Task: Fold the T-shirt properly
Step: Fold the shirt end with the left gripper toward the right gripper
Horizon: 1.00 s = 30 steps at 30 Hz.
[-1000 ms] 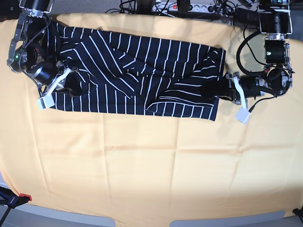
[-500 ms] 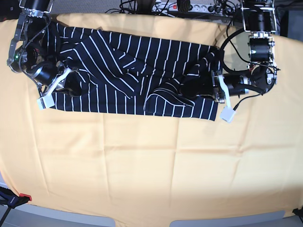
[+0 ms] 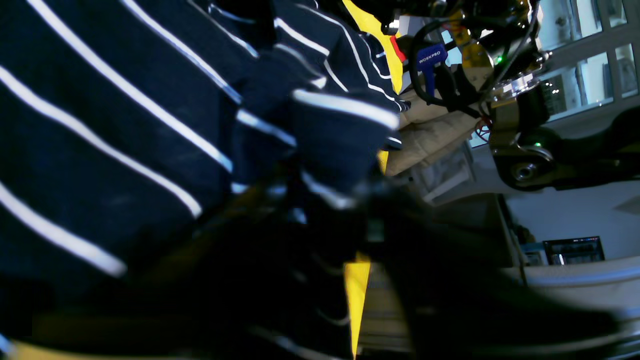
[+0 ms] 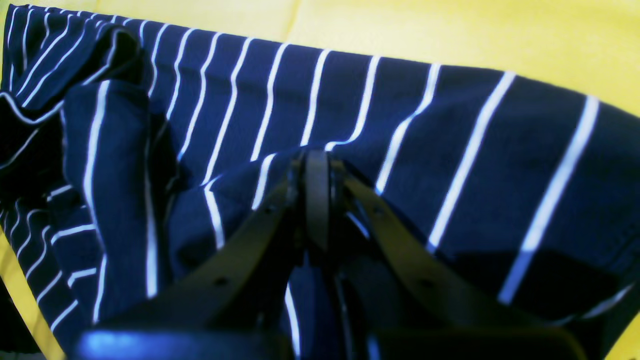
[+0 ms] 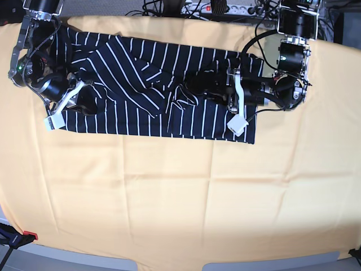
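Note:
The navy T-shirt [image 5: 141,84] with thin white stripes lies spread along the far part of the yellow cloth [image 5: 180,192]. My left gripper [image 5: 194,86] is opening at a bunched fold of the shirt over the shirt's middle. In the left wrist view, striped cloth [image 3: 150,125] drapes over the dark, blurred gripper [image 3: 300,210]. My right gripper [image 5: 89,103] sits at the shirt's left end. In the right wrist view its fingers [image 4: 316,200] are closed on a pinch of striped cloth [image 4: 400,125].
Cables and a power strip [image 5: 220,8] run along the table's far edge. A small red part [image 5: 29,235] sits at the near left corner. The yellow cloth stretches bare toward the near edge.
My left gripper has moved left across the shirt, dragging a loose upper layer with it into a fold over the middle. The right arm has not moved.

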Each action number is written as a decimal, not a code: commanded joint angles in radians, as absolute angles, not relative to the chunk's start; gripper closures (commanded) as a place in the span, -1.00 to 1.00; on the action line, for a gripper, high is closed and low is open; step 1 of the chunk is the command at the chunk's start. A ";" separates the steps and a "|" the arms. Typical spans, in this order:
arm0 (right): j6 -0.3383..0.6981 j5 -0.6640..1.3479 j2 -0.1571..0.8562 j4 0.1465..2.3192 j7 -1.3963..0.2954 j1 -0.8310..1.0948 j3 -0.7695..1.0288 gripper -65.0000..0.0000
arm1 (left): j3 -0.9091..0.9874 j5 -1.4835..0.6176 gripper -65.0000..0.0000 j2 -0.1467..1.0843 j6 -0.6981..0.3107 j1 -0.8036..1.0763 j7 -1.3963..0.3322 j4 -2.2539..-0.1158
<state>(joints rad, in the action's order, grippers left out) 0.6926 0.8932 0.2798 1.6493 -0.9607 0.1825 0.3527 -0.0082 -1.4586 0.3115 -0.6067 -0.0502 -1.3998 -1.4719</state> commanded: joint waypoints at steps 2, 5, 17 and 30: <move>0.698 0.915 0.294 1.667 -0.938 0.171 0.359 0.94 | -0.006 -1.484 -0.03 0.326 -0.614 -0.085 -1.396 -1.491; 0.698 0.915 0.294 1.667 -0.938 0.171 0.359 0.94 | -0.006 -1.484 -0.07 0.340 -0.614 -0.112 -1.396 -1.491; 0.698 0.916 0.294 1.667 -0.934 0.171 0.359 0.94 | -0.002 -1.484 -0.04 0.351 -0.545 -0.191 -1.396 -1.508; 0.698 0.915 0.294 1.667 -0.935 0.171 0.359 0.94 | 0.216 -1.484 1.00 0.352 -0.603 -0.189 -1.365 -1.525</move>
